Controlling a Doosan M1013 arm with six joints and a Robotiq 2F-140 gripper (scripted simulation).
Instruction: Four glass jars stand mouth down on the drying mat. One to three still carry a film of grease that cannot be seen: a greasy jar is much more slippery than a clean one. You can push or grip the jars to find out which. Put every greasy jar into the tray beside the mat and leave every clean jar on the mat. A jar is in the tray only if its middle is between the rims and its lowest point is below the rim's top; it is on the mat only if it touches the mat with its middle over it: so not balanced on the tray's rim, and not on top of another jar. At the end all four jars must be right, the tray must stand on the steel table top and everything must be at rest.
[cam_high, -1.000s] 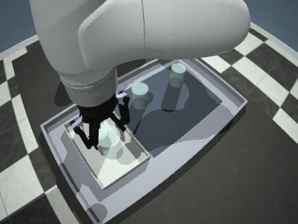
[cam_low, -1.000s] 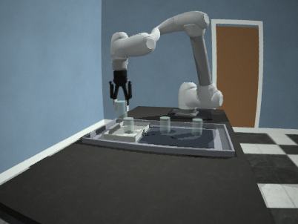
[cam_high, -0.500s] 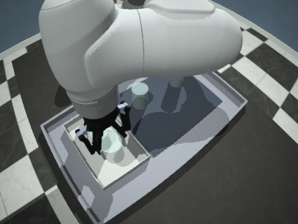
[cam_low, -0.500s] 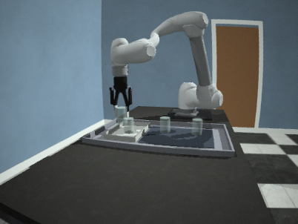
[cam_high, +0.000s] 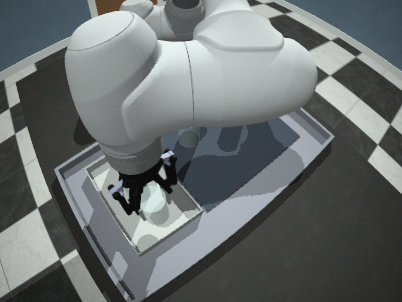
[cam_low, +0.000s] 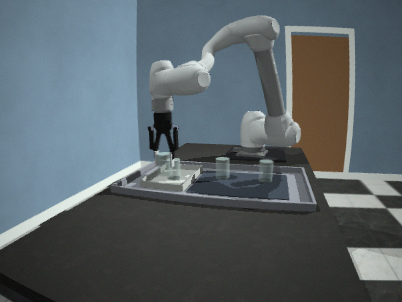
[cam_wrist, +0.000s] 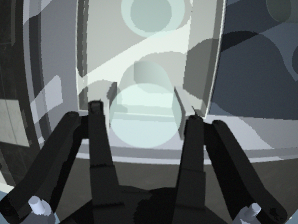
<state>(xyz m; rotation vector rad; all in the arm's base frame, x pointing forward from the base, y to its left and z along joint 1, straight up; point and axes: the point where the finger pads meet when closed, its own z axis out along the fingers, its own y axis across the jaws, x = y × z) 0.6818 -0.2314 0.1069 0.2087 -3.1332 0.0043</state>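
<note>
My gripper (cam_high: 152, 201) (cam_low: 164, 152) (cam_wrist: 145, 95) is shut on a clear greenish jar (cam_low: 163, 160) (cam_wrist: 145, 125), low over the cream tray (cam_high: 181, 207) (cam_low: 165, 185) (cam_wrist: 100, 30). Whether the jar's lower end touches the tray floor cannot be told. A second jar (cam_low: 176, 172) (cam_wrist: 152, 15) stands in the tray beside the held one; the gripper hides it in the top view. Two jars stand apart on the dark blue mat (cam_high: 225, 185) (cam_low: 240, 189) (cam_wrist: 250, 92): the nearer jar (cam_high: 189, 137) (cam_low: 222, 168) and the farther jar (cam_low: 266, 171), hidden by the arm in the top view.
A raised grey rim (cam_high: 245, 192) (cam_low: 250, 202) surrounds the mat and tray. The tray's low walls stand close around the fingers. The white arm (cam_high: 225, 85) (cam_low: 175, 82) reaches over the mat's back part. A brown door (cam_low: 320, 100) is in the back wall.
</note>
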